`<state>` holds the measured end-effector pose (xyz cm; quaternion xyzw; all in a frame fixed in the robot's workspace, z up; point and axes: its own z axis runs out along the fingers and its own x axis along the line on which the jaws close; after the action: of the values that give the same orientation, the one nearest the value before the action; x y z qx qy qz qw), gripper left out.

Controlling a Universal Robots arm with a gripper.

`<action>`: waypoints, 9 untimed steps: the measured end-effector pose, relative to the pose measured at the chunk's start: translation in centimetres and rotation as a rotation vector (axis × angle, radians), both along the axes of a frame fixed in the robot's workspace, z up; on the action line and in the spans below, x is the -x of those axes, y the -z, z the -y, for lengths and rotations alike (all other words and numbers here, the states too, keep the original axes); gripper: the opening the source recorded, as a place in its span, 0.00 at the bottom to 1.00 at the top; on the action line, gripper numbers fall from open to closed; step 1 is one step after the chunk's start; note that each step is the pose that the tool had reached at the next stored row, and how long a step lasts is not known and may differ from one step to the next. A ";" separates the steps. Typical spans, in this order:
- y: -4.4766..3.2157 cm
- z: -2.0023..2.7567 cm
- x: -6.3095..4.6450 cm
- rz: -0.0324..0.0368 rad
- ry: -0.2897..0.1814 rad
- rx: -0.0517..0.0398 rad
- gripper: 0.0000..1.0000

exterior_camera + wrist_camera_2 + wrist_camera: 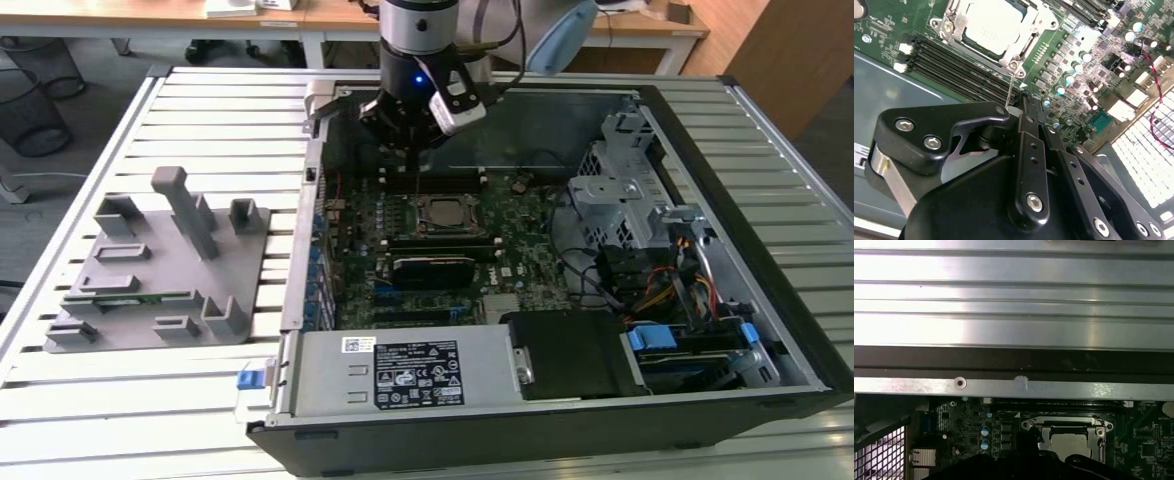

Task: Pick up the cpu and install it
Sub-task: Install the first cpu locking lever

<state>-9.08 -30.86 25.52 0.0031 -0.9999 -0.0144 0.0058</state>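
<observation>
Setting: office desks ran along the top of the exterior view, over a slatted metal bench (200, 90) carrying an open PC case (747, 200), laid flat so the board faced up.
Cpu (442, 214): sat in its socket mid-frame in the exterior view, silvery top up, metal frame around it; also upper centre in the second wrist view (991, 25).
Gripper (411, 135): hovered just above the socket at top centre, carrying nothing.
Jaws: looked pressed together, empty, going by the second wrist view.
Fixture tray (160, 270): grey, parked at left, clear of the case so the arm had room.
</observation>
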 end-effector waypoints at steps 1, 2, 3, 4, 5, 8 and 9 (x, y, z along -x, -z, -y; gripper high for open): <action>0.02 0.00 -0.1 0.0000 0.000 0.0000 0.11; 0.03 0.00 -0.2 0.0000 0.000 -0.0001 0.11; 0.04 0.00 -0.4 0.0000 0.000 0.0000 0.11; 0.06 0.00 -0.4 0.0001 0.000 -0.0009 0.11; 0.06 0.01 -0.4 0.0000 0.000 -0.0031 0.11; 0.09 0.01 -0.4 0.0000 0.000 -0.0049 0.11; 0.11 0.04 -0.4 0.0000 0.000 -0.0066 0.11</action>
<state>-8.66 -30.89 25.41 0.0032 -0.9998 -0.0177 0.0058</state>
